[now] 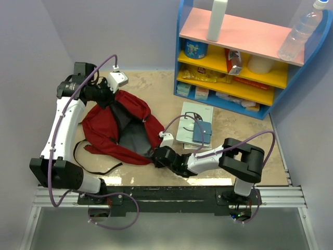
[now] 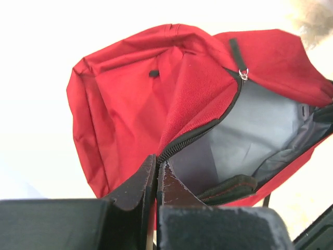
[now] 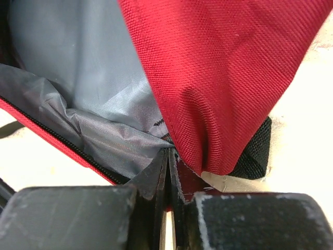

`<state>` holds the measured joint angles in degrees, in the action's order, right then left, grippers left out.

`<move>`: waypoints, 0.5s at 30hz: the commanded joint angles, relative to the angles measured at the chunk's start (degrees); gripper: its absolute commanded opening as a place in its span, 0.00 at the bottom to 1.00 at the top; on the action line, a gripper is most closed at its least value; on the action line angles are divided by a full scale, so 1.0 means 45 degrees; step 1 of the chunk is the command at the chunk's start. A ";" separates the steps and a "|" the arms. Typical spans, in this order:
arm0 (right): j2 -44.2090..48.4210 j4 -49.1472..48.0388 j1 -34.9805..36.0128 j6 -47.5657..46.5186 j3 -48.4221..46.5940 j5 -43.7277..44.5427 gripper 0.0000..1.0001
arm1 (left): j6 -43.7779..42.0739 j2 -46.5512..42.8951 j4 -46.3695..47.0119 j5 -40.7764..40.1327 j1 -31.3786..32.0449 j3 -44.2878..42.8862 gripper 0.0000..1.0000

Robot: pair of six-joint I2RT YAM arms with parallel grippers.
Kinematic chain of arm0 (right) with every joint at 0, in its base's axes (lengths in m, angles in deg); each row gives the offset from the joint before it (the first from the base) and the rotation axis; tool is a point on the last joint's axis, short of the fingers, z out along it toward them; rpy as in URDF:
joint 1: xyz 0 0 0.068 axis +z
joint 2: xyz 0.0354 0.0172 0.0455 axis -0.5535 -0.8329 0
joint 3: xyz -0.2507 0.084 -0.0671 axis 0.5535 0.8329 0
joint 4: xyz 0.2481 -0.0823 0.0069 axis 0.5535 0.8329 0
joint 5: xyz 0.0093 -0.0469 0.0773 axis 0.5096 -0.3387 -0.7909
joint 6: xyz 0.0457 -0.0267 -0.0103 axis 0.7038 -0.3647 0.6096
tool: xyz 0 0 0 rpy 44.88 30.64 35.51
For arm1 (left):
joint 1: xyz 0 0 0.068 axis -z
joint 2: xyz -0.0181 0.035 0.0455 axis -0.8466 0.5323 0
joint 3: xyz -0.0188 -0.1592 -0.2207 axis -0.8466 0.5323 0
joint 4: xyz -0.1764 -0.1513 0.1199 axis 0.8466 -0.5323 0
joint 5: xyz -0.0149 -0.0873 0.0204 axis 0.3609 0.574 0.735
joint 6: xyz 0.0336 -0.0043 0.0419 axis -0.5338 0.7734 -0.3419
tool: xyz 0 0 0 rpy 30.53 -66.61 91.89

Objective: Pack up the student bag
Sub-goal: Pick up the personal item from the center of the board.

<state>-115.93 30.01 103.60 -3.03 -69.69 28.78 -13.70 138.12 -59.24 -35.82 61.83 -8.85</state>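
The student bag [image 1: 106, 133] is lying on the desk [image 1: 156, 88], left of the books [image 1: 195, 127]. The left gripper [image 2: 156, 162] is pinching its far zipper edge shut-jawed, and the right gripper [image 3: 169, 153] is clamping the near rim, apparently spreading the mouth wide for packing.

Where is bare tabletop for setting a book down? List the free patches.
Bare tabletop lies right of the books, in front of the shelf. Another patch runs between the student bag and the back wall. Crowded: near middle, where the right gripper pinches the bag beside the books.
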 commanded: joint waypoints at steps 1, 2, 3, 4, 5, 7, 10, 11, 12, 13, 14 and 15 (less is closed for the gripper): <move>-0.0518 0.1785 0.0011 0.0302 0.0719 -0.0399 0.06 | -0.0654 0.0195 0.0261 0.0293 -0.0574 -0.0866 0.00; -0.0478 0.1844 -0.0008 0.0263 0.0699 -0.0380 0.08 | -0.0713 0.0215 0.0124 0.0681 -0.0574 -0.0788 0.00; -0.0149 0.2096 -0.0008 0.0050 0.0544 -0.0360 0.10 | -0.0733 0.0215 -0.0071 0.0898 -0.0574 -0.0690 0.00; 0.0125 0.2330 -0.0008 -0.0107 0.0369 -0.0263 0.14 | -0.0714 0.0177 -0.0111 0.1112 -0.0574 -0.0380 0.00; 0.0592 0.2642 -0.0008 -0.0321 0.0116 -0.0011 0.28 | -0.0713 0.0157 -0.0170 0.1617 -0.0574 -0.0126 0.00; 0.2109 0.3910 -0.0163 -0.1102 -0.1112 0.0438 0.42 | -0.0733 0.0098 -0.0326 0.2225 -0.0535 0.0634 0.00; 0.3947 0.5318 -0.1059 -0.1749 -0.2735 0.0812 0.59 | -0.0558 0.0195 -0.0229 0.2910 -0.0457 0.1300 0.00; 0.4304 0.5553 -0.1430 -0.1807 -0.2970 0.0560 0.62 | -0.0480 0.0235 -0.0229 0.3201 -0.0437 0.1361 0.00; 0.4655 0.6019 -0.2304 -0.1808 -0.3224 0.0384 0.64 | -0.0402 0.0254 -0.0190 0.3320 -0.0437 0.1419 0.00; 0.4891 0.6275 -0.2777 -0.1808 -0.3323 0.0150 0.66 | -0.0401 0.0235 -0.0190 0.3438 -0.0379 0.1478 0.00; 0.5280 0.6568 -0.3207 -0.1847 -0.3382 0.0012 0.68 | -0.0401 0.0196 -0.0190 0.3574 -0.0340 0.1498 0.00; 0.5438 0.7170 -0.3926 -0.1924 -0.3383 -0.0008 0.68 | -0.0382 0.0157 -0.0113 0.3614 -0.0301 0.1537 0.00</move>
<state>-97.02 51.34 95.25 -9.10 -81.95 27.93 -15.41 139.91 -61.62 -24.89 60.12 -2.14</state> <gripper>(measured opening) 0.662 0.037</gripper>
